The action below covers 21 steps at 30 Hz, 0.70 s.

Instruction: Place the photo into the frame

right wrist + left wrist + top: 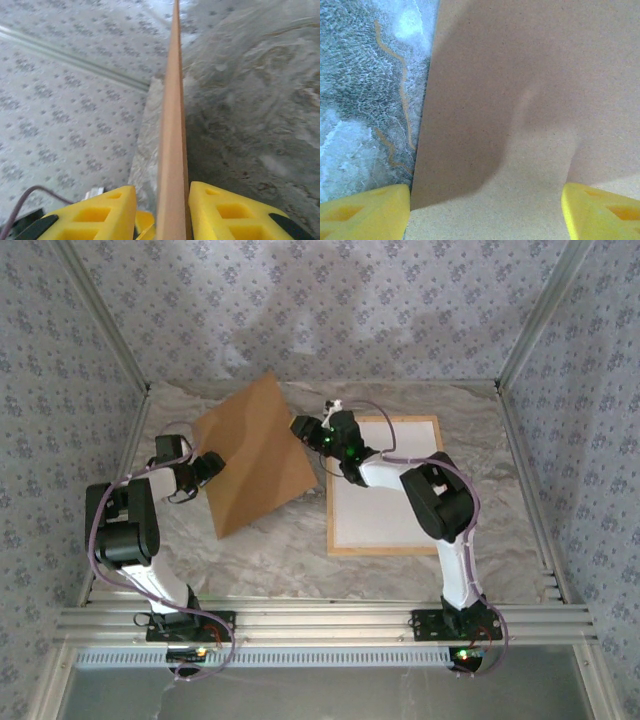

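Now right claw (303, 428) astride backing board (255, 455) edge, grip unclear; frame (380, 551) flat just beside

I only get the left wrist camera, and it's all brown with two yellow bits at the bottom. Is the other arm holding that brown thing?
Observer: Not yet. The brown thing is a backing board, and the right gripper is astride its thin edge.
Operator: Ooh! And where's the frame? I see none of it here.
Observer: The frame lies flat on the table just right of the board, with a white mat inside it.
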Each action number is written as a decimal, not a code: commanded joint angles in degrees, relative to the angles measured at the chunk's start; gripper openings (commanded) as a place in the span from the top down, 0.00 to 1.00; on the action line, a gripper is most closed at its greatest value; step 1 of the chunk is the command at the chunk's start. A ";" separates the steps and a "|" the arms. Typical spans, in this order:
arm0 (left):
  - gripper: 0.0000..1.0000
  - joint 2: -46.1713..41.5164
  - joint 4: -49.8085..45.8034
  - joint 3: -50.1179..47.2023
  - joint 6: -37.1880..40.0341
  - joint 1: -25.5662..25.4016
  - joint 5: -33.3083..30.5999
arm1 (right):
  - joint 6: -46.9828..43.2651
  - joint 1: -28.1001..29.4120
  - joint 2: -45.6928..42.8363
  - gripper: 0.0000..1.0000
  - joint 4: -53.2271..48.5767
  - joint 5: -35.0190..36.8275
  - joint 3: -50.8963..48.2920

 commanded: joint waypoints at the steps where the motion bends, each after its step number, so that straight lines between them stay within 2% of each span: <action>1: 0.21 2.60 1.07 -1.84 -0.34 -1.63 6.17 | 3.68 4.07 -0.89 0.66 -2.85 2.97 -1.61; 10: 0.21 2.78 1.34 -1.90 -0.52 -1.69 6.41 | 8.02 5.82 1.16 0.67 2.64 5.78 -1.97; 21: 0.21 2.43 2.23 -2.34 -1.14 -1.64 7.33 | 0.66 5.12 -0.20 0.69 4.19 -2.98 -1.34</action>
